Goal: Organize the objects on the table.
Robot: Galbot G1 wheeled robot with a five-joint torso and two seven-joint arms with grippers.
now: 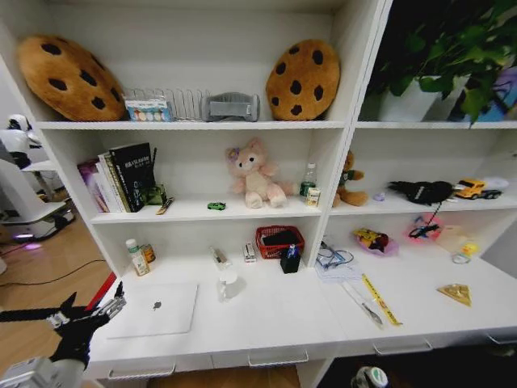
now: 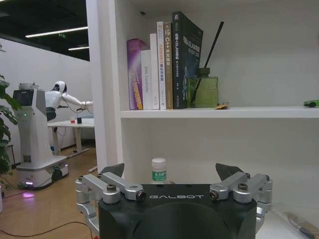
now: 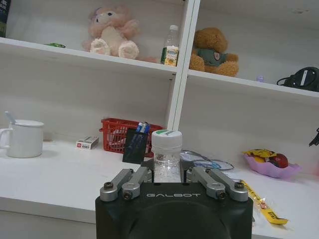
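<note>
1. While the left gripper (image 1: 101,311) hangs off the left front corner of the table (image 1: 266,323), its fingers (image 2: 112,172) stand spread apart with nothing between them.
2. From the left wrist view, a small bottle (image 2: 159,170) with a white cap and green label stands on the table beyond the spread fingers, under the shelf of books (image 2: 162,64).
3. Just right of the left gripper, the silver laptop (image 1: 155,309) lies closed and flat near the table's front edge.
4. Seen from the right wrist, the right gripper (image 3: 169,174) is clamped around a clear bottle (image 3: 166,154) with a white cap, held upright between its fingers.
5. Farther along the table in that view, the white mug (image 3: 22,138) stands upright with a spoon handle in it, well apart from the red basket (image 3: 119,134).
6. A yellow ruler (image 1: 380,299) lies slanted on the right half of the table, with a pen (image 1: 359,301) just beside it.
7. On the middle shelf a tiny green toy car (image 1: 216,206) sits beside the pink plush toy (image 1: 254,174).
</note>
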